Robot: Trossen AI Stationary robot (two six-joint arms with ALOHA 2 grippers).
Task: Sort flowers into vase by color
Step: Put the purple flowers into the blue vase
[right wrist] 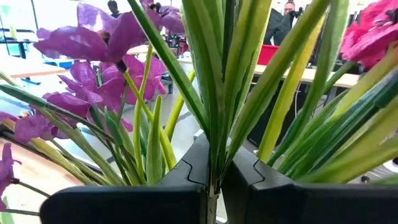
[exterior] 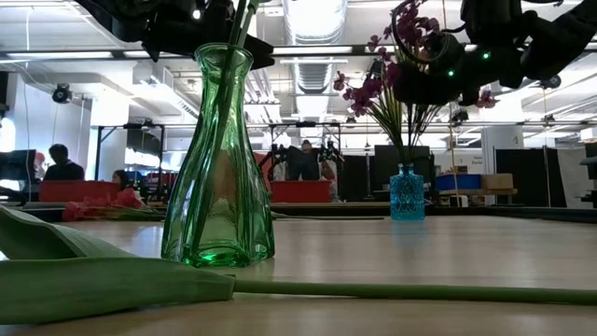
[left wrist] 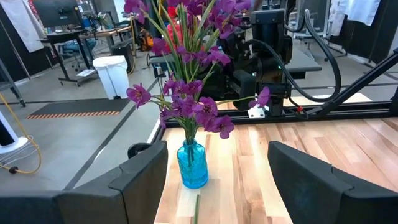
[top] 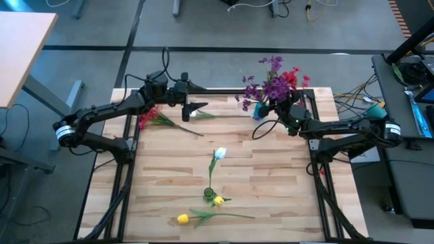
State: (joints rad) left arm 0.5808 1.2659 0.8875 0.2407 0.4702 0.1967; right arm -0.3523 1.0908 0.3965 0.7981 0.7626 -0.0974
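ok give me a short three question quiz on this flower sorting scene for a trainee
1. True or false: the right end effector is shut on a green stem above the blue vase.
2. Which flowers stand in the blue vase? A) yellow B) purple C) white
3. Fill in: the red flower lying on the table is nearest the ____ end effector.

Key: 1 true; 2 B; 3 left

Blue vase (top: 260, 110) at the table's (top: 271, 190) far right — green vase (top: 209, 194) front-centre.
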